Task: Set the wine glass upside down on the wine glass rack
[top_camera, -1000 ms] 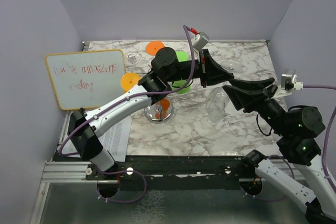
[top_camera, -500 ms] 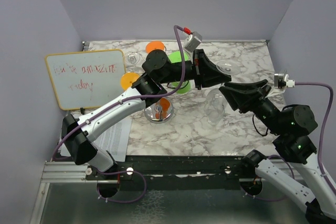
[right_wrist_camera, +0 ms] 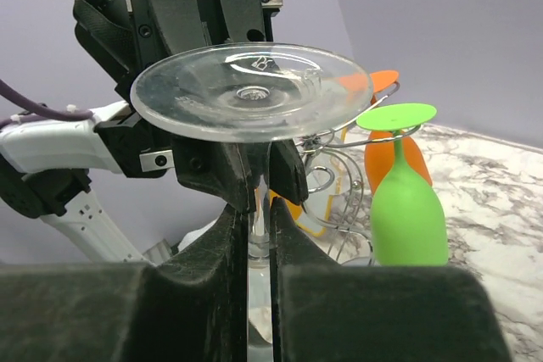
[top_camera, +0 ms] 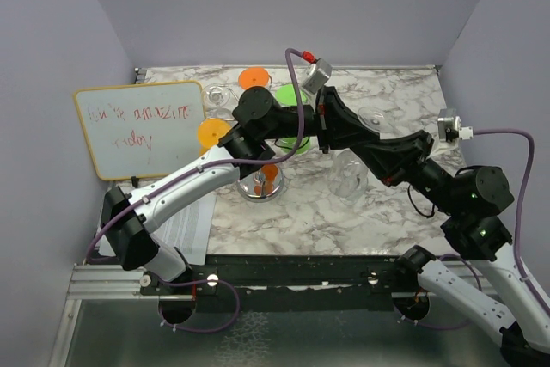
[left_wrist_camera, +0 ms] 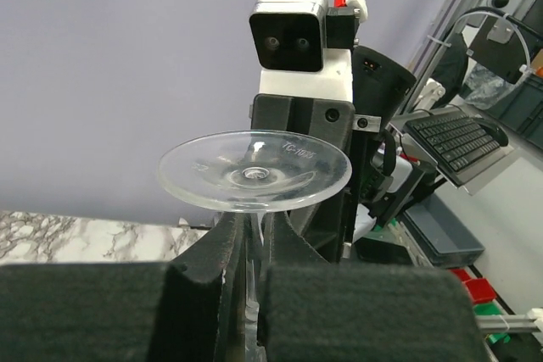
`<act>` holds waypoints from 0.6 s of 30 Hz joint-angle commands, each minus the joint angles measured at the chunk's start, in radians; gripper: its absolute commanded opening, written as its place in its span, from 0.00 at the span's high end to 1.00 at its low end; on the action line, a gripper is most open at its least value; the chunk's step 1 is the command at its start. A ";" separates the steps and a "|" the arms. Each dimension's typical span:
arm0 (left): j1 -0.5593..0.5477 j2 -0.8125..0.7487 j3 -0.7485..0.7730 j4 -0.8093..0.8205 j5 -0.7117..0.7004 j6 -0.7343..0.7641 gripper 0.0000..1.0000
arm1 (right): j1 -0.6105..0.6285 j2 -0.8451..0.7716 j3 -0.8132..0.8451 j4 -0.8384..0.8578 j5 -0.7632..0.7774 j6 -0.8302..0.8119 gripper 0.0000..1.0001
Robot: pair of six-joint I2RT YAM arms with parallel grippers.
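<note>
The wine glass [right_wrist_camera: 250,91] is clear and upside down, with its round foot on top and the bowl hanging below. It is held in the air above the marble surface [top_camera: 301,212], to the right of the wine glass rack [top_camera: 258,185]. The left fingers [left_wrist_camera: 227,235] pinch the thin stem just under the foot. The right fingers [right_wrist_camera: 233,235] are narrow and closed on the same stem from the opposite side. A green glass [right_wrist_camera: 407,209] hangs foot-up on the rack's chrome loops near the held glass, with orange glasses [top_camera: 253,77] beyond. A whiteboard [top_camera: 140,129] stands at the left.
</note>
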 commanded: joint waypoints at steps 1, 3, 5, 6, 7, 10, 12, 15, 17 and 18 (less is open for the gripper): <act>-0.032 -0.055 -0.018 0.101 0.048 0.028 1.00 | -0.002 0.018 -0.016 -0.010 -0.049 -0.017 0.98; -0.032 -0.063 -0.027 0.101 0.029 0.037 1.00 | -0.002 0.016 -0.018 -0.010 -0.041 -0.021 0.99; -0.032 -0.075 -0.041 0.103 -0.001 0.043 0.97 | -0.002 0.006 -0.024 -0.011 -0.023 -0.029 0.99; -0.032 -0.082 -0.050 0.103 -0.019 0.046 0.89 | -0.002 0.001 -0.026 -0.010 -0.011 -0.034 0.99; -0.032 -0.088 -0.061 0.103 -0.035 0.049 0.82 | -0.002 -0.006 -0.030 -0.010 0.004 -0.038 0.99; -0.032 -0.115 -0.100 0.101 -0.085 0.059 0.57 | -0.002 -0.026 -0.037 -0.010 0.059 -0.044 0.99; -0.029 -0.143 -0.130 0.088 -0.108 0.065 0.47 | -0.002 -0.033 -0.033 -0.018 0.087 -0.051 0.99; -0.022 -0.238 -0.187 0.007 -0.138 0.140 0.34 | -0.002 -0.033 -0.027 -0.043 0.110 -0.063 0.99; -0.022 -0.314 -0.212 -0.089 -0.229 0.216 0.27 | -0.003 -0.031 -0.032 -0.049 0.113 -0.071 0.99; -0.022 -0.350 -0.213 -0.149 -0.267 0.259 0.25 | -0.002 -0.028 -0.037 -0.051 0.112 -0.073 0.99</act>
